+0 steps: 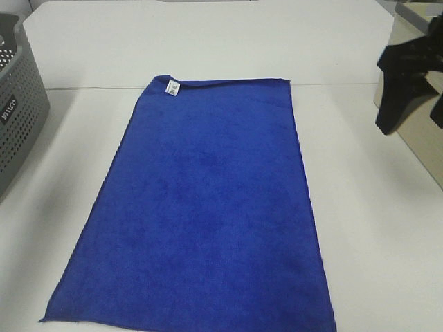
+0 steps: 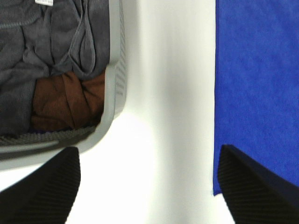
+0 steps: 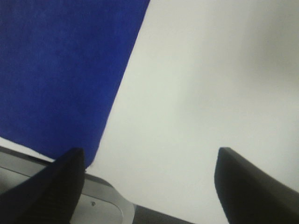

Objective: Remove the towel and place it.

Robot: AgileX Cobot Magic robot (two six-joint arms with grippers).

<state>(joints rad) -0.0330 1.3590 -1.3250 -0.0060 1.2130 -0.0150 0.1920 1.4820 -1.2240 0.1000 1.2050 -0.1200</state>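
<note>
The towel (image 1: 208,207) lies flat on the table (image 1: 374,228), just beside the grey basket (image 1: 17,117) of folded cloths. My left gripper (image 2: 149,186) and right gripper (image 3: 149,186) hover spread wide, holding nothing. If I pinch only plush pile at the hem, the cloth could slip free or drag crooked.

Royal-blue towel (image 1: 208,214) lies spread flat, white tag at far corner.

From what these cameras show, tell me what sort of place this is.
Probably a laundry-sorting test bench: a blue towel spread flat on a plain white table, and a grey perforated basket beside it holding dark grey and brown cloths.
</note>
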